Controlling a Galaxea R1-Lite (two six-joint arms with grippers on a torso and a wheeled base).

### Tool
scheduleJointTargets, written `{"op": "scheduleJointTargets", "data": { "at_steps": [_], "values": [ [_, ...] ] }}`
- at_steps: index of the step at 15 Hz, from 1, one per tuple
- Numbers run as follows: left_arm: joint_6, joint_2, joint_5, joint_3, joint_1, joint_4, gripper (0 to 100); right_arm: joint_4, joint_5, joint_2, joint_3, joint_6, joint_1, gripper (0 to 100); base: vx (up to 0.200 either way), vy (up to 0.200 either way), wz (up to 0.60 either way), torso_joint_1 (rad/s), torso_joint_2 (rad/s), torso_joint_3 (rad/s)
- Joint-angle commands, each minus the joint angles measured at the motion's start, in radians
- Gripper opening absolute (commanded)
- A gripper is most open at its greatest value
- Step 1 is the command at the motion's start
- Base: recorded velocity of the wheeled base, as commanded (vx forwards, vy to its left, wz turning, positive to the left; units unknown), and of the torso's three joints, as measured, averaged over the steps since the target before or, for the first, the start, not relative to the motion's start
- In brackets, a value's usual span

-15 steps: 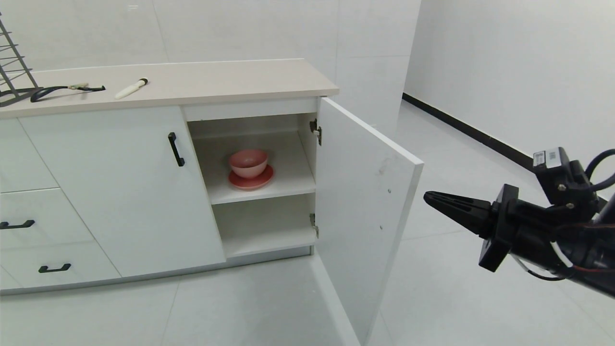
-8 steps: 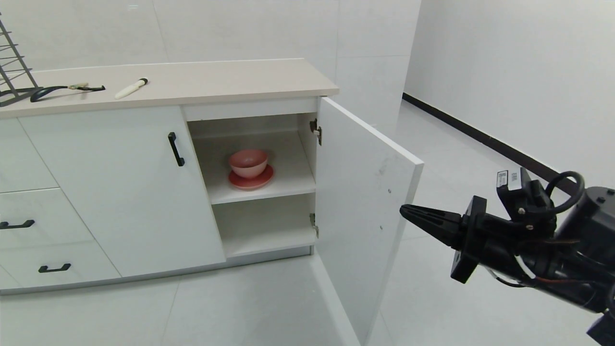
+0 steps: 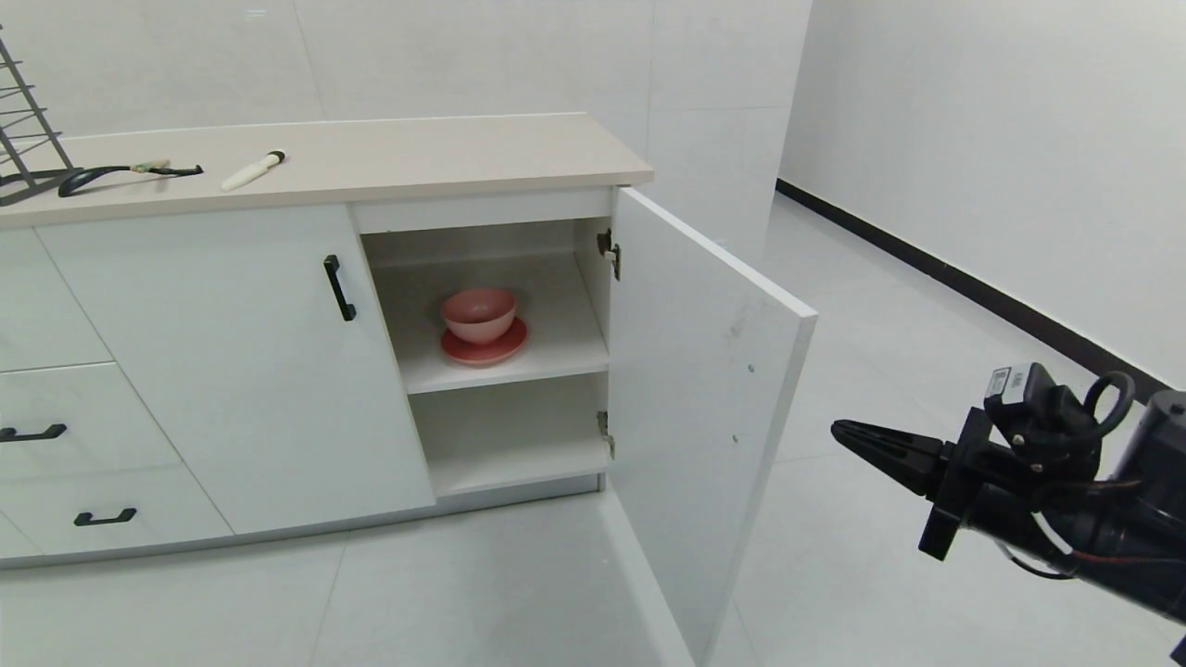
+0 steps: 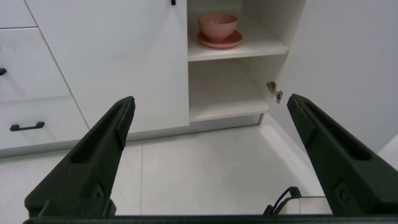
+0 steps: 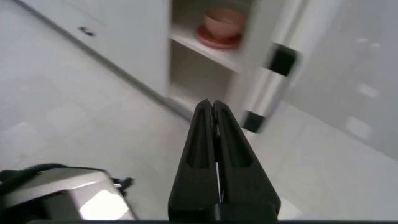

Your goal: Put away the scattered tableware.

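— Bowl (image 3: 479,313), the pink one: where does it sit?
— On a pink plate (image 3: 484,345), and both rest on the upper shelf (image 3: 556,357) of the open cabinet, just at nine o'clock from the middle of the head view. The left wrist view catches the same pair on that shelf, bowl (image 4: 218,25) upright on plate (image 4: 220,41).
— And the door?
— The cabinet door (image 3: 704,389) stands swung wide, at three o'clock from the bowl. The neighbouring door, with its black handle (image 3: 339,288), is closed, at nine o'clock from the bowl.
— Where's the right gripper (image 3: 839,430)?
— Low at four o'clock in the head view, out past the door's free edge and apart from it, tips aimed toward the door. Its fingers are pressed together with nothing between them; the right wrist view shows the same, right gripper (image 5: 214,106) pointing toward the cabinet.
— The left gripper (image 4: 211,99)?
— Spread wide and holding nothing, above the floor, facing the cabinet.
— Anything on the countertop (image 3: 417,153)?
— A black ladle (image 3: 111,171) and a white-handled utensil (image 3: 252,170) lie at ten o'clock from the bowl, near a wire rack (image 3: 23,139).
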Motion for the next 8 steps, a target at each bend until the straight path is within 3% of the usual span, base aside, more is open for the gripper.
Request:
{"op": "scheduleJointTargets", "data": {
  "at_steps": [1, 8],
  "values": [
    [0.001, 0.0, 0.0, 0.0, 0.0, 0.0, 100, 0.001, 0.007, 0.06, -0.074, -0.03, -0.074, 0, 0.0, 0.0, 0.0, 0.0, 0.0, 0.0],
    [0.001, 0.0, 0.0, 0.0, 0.0, 0.0, 100, -0.001, 0.023, 0.186, -0.266, -0.025, 0.005, 0, 0.0, 0.0, 0.0, 0.0, 0.0, 0.0]
  ]
}}
